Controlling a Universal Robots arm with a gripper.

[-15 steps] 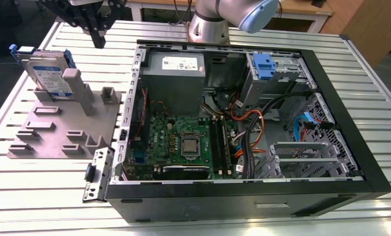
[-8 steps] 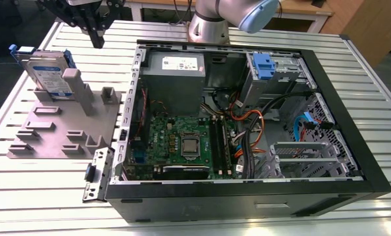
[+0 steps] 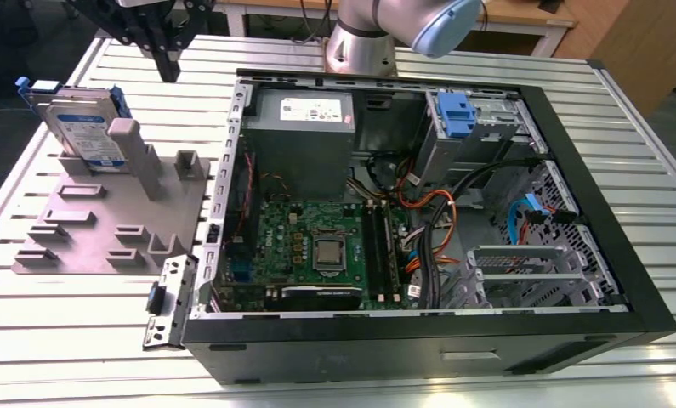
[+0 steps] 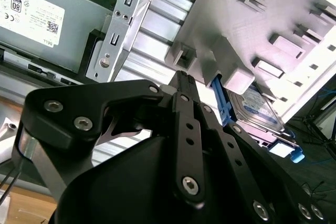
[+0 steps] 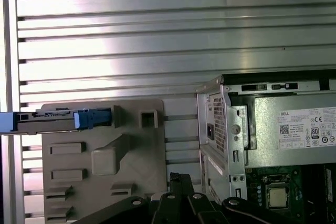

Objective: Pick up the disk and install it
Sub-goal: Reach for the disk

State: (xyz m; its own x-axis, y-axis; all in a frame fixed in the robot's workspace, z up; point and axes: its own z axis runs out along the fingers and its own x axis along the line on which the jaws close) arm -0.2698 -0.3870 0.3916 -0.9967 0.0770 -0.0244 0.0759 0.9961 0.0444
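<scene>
- While the jaws sat pressed together, gripping nothing, the gripper point(image 3: 168, 70) hovered near the disk point(image 3: 82, 127).
- Disk stood upright in the grey holder point(image 3: 88, 229), untouched.
- Pickup looked not yet begun; grasping it would call for parted jaws.

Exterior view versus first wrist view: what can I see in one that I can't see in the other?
The exterior view gives you the orange cables, the blue latch, the metal drive cage and the arm. The first wrist view gives you the holey outside of the case's back wall, seen from above. Both have the disk standing on edge in the grey holder, the power supply with its white sticker, the gripper and the ribbed table.
</scene>
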